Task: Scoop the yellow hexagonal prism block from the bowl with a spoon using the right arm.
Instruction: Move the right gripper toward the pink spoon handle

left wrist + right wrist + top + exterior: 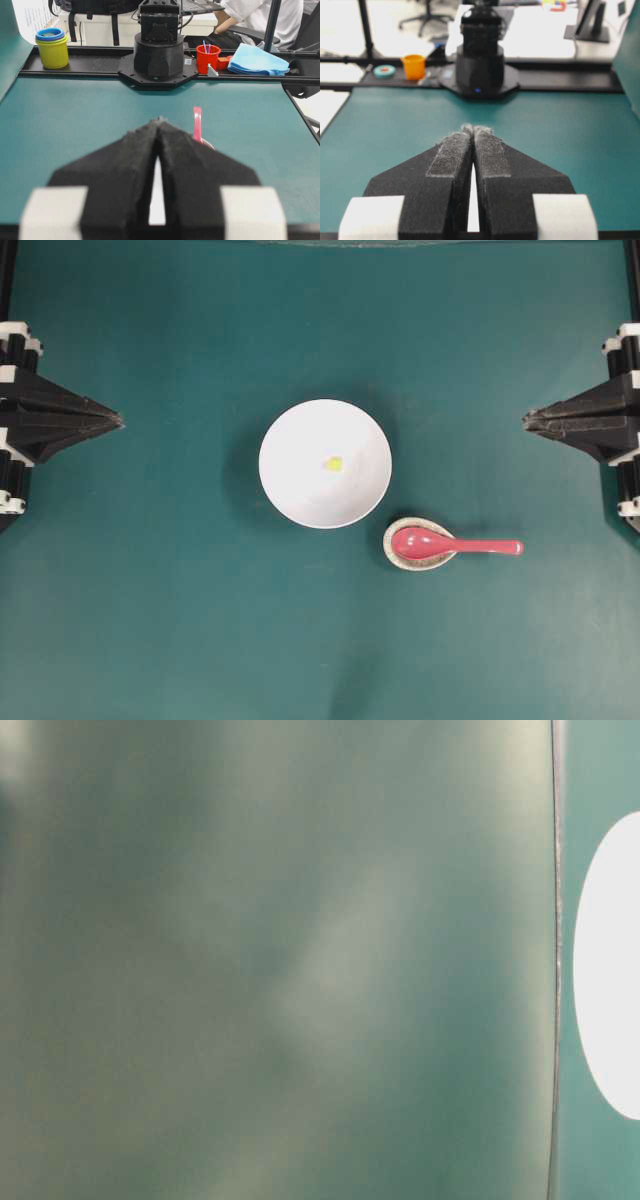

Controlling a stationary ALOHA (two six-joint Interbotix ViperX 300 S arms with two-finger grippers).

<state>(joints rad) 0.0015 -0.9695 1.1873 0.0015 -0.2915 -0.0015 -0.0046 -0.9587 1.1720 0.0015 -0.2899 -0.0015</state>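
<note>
White bowl (pixel 325 464) mid-table, yellow hexagonal prism block (pixel 335 464) lying inside near its centre; pink-red spoon (pixel 455 545) just right of and below the bowl, scoop in a speckled spoon rest (pixel 417 545), handle pointing right; left gripper (pixel 118 421) and right gripper (pixel 527 419) at opposite table edges, well apart from all, fingers pressed together, holding nothing.

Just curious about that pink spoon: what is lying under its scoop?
A small speckled spoon rest lies under the spoon scoop; the handle sticks out over the green table. The rest's middle is covered.
</note>
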